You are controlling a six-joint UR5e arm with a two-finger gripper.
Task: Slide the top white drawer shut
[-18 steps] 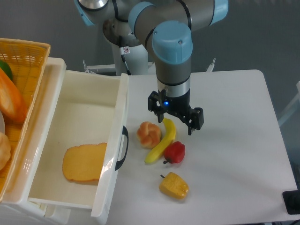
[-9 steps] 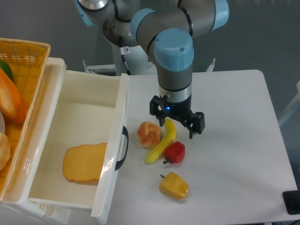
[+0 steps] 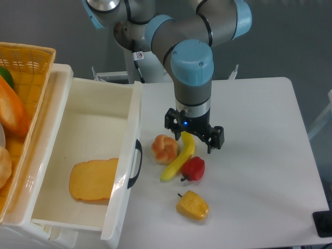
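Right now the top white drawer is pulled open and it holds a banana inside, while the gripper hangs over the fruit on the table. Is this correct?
Not quite. The top white drawer is open, but what lies in it is a flat slice of bread. The banana lies on the table, below the gripper. The camera view shows this.

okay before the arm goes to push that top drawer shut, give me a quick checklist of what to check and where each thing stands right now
1. Top white drawer open, needs closing: ok, fully pulled out.
2. Black handle unobstructed: ok, nothing touches it.
3. Bread slice lies flat inside, below the rim: ok.
4. Gripper empty: ok, open above the banana, holding nothing.
5. Path to the drawer front: not ok, bread roll sits between.
6. Clearance behind the drawer: cannot tell.
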